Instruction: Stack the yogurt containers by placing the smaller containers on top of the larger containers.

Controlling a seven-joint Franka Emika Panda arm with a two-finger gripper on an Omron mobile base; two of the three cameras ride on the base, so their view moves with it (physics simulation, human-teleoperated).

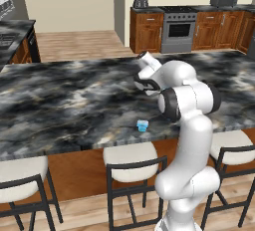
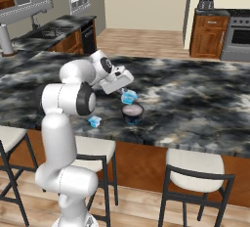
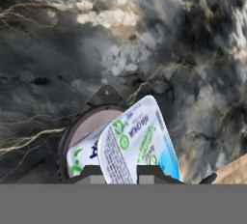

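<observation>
Hand view: white-lidded light-blue cup [image 3: 137,143] over dark-rimmed tub [image 3: 84,131]

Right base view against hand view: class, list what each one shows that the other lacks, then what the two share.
Right base view alone: the tiny light-blue cup near the counter edge, the stools, the stove, the arm. Hand view alone: the green and blue printed label on the held cup's whitish top. Shared: the gripper with jaws shut on the bigger light-blue cup, above the dark-rimmed tub on the marble counter.
</observation>
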